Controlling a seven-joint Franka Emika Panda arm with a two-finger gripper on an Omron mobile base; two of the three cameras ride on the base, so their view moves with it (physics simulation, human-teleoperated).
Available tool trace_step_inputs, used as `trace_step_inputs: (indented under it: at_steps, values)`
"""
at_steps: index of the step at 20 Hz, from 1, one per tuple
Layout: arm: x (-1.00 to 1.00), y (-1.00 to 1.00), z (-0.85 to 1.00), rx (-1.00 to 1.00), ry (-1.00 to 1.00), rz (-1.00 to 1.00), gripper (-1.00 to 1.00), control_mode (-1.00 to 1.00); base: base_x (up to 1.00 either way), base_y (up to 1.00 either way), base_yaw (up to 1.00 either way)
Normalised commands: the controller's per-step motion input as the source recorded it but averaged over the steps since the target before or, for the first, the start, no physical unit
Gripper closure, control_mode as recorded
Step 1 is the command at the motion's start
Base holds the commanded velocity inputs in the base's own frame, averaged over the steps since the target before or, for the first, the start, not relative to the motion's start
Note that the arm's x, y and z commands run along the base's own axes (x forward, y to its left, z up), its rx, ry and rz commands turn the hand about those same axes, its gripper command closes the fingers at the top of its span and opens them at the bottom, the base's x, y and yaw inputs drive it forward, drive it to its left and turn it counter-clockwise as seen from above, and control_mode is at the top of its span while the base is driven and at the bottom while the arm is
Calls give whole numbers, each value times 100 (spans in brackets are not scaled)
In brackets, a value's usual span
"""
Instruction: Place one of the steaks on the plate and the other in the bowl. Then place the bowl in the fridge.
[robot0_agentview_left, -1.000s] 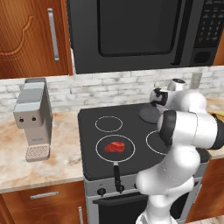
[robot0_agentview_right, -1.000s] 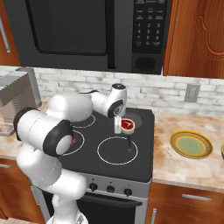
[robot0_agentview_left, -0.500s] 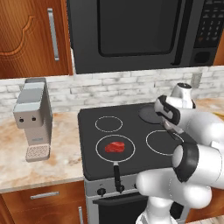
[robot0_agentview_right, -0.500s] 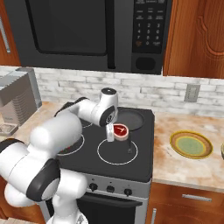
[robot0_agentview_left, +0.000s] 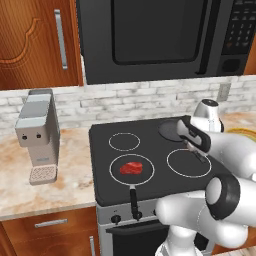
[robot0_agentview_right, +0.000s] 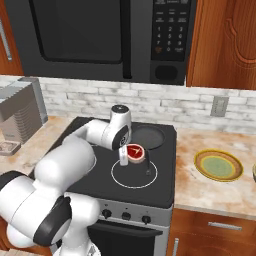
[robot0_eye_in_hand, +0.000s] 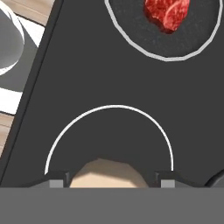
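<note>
- Gripper (robot0_agentview_right: 131, 156) hangs over the stove (robot0_agentview_right: 100, 175), above its front right ring, jaws clamped on a steak (robot0_agentview_right: 134, 151) held clear of the glass.
- Second steak (robot0_agentview_left: 131, 168) lies in a black pan (robot0_agentview_left: 131, 172) on the stove's front left ring; also seen in the hand view (robot0_eye_in_hand: 168, 14).
- Plate (robot0_agentview_right: 218, 165) sits on the counter right of the stove, well apart from the gripper.

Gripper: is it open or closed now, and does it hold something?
The gripper is closed on a steak, holding it over the stove.
</note>
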Motion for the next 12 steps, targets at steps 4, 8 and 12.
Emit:
trace_step_inputs:
  at_steps: [4,8,12]
  values:
    - [0,0,0,0,0,0,100,100,3,-31,0]
    - [0,0,0,0,0,0,100,100,0,-68,0]
    - [0,0,0,0,0,0,100,100,2,-81,0]
